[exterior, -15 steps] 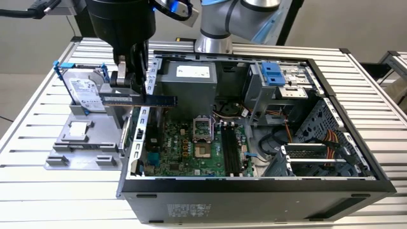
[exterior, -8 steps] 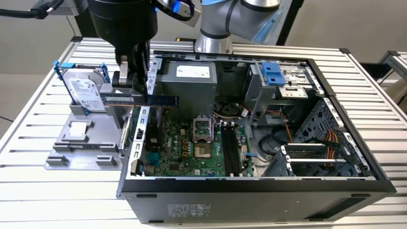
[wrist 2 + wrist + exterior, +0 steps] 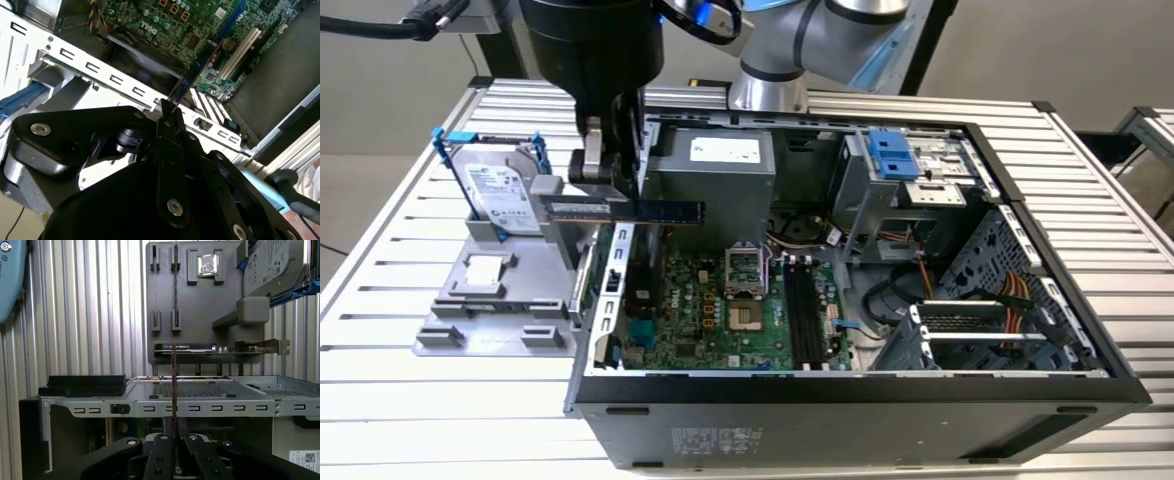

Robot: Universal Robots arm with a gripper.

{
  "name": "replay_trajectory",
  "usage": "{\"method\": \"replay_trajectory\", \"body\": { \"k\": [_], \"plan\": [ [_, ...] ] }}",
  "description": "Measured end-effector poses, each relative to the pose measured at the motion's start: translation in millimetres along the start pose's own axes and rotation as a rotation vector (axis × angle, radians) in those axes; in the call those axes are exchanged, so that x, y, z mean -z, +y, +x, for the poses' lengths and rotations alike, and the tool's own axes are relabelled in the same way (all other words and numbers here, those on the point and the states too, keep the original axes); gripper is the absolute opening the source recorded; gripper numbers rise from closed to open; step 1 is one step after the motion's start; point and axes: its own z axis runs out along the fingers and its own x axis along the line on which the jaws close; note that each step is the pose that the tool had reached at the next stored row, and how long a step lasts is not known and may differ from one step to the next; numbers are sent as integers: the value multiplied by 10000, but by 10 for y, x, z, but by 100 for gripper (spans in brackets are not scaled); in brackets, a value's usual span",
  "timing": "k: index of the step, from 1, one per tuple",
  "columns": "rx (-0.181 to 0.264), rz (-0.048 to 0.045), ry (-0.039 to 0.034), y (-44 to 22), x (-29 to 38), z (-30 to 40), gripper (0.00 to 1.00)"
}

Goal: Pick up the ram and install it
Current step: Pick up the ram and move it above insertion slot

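As the end effector point(image 3: 615, 193) clamps the ram point(image 3: 670, 211), the stick hangs level above the computer case's point(image 3: 854, 396) wall, left of centre in the exterior view. It's picked up but not yet seated in the motherboard point(image 3: 707, 312).

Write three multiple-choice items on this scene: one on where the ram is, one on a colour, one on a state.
1. The ram is: A seated in a slot; B held in the gripper, over the wall of the case; C lying flat inside the case.
2. The handles of the hard drive are: A red; B yellow; C blue.
3. The case is: A open, with the motherboard showing; B shut by a panel; C upside down.

Answers:
1 B, the fingers clamp it in the air, clear of any slot.
2 C, blue rails flank the silver drive.
3 A, the board's slots and chips lie in plain sight.
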Motion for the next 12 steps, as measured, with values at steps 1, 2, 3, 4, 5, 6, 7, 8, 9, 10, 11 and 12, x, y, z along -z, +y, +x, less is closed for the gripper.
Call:
{"method": "replay_trajectory", "body": {
  "k": [1,2,3,4,5,6,7,8,9,10,11,12],
  "plan": [
    [0,0,0,-10,0,0,0],
    [1,0,0,-21,0,-1,0],
    [0,0,0,-31,0,-1,0],
    [0,0,0,-39,0,-2,0],
    [1,0,0,-46,1,-2,0],
    [1,0,0,-52,1,-2,0],
    [0,0,0,-58,1,-2,0],
    [1,0,0,-66,1,-3,0],
    [0,0,0,-72,1,-3,0],
    [0,0,0,-81,1,-4,0],
    [0,0,0,-91,1,-4,0],
    [0,0,0,-100,2,-4,0]
  ]
}}
